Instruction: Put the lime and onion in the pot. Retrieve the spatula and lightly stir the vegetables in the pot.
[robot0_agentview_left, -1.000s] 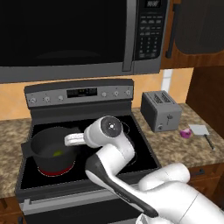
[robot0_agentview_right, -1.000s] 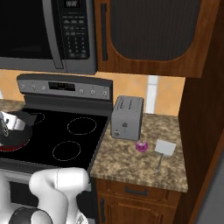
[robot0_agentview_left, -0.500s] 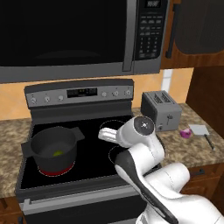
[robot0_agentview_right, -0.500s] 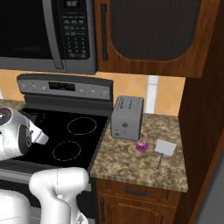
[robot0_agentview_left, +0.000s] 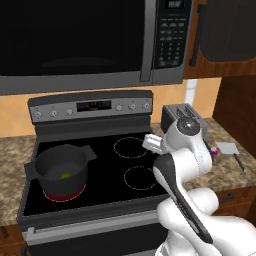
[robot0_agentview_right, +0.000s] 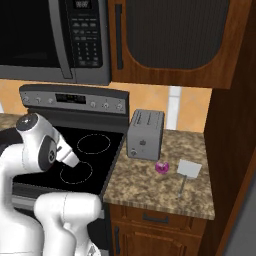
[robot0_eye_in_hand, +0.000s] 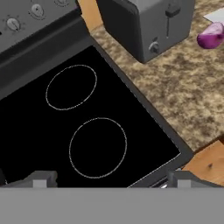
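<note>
Your hand (robot0_eye_in_hand: 109, 177) is released, its two dark fingertips (robot0_eye_in_hand: 41, 178) spread wide apart with nothing between them, hovering above the right-hand burners of the stove (robot0_eye_in_hand: 26, 144). In the hand view, one burner ring sits just above the tips and a second lies toward 11 o'clock from it.

Look at the left base view: the pot (robot0_agentview_left: 61, 170) stands on the front-left burner, which glows red beneath it, at about 9 o'clock from your arm's wrist. The lime (robot0_agentview_left: 65, 175) lies inside the pot, on its floor.

The onion (robot0_agentview_right: 161, 167) rests on the granite surface (robot0_agentview_right: 150, 190) to the right of the stove, just in front of the toaster (robot0_agentview_right: 145, 134), at roughly 5 o'clock from it. In the hand view the onion shows at about 2 o'clock, near the upper right corner, close to the toaster's lever side.

The spatula (robot0_agentview_right: 186, 172) lies flat on the same surface, just beside the onion at its 3 o'clock in the right base view, blade toward the wall and thin dark handle pointing toward the front edge. The two appear close but apart.
</note>
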